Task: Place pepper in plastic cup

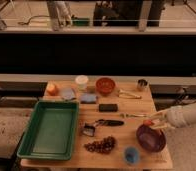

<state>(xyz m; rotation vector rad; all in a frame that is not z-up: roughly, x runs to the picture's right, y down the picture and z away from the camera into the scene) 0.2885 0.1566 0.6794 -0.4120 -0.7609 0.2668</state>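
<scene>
By the wooden table's (136, 104) right edge, the white gripper (152, 122) grasps the small red-orange toy pepper (148, 122), apart from the short blue plastic cup (131, 155) at the front edge.

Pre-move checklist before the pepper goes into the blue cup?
1. The pepper at the hand: ok, it sits at the tip, over the far rim of the purple bowl.
2. Hold secure: cannot tell.
3. The plastic cup upright, mouth uncovered: ok, near the front edge of the table.
4. Cup empty: cannot tell.
5. Hand above cup: not ok, the cup lies nearer the camera and further left in the view, beyond the bowl.
</scene>
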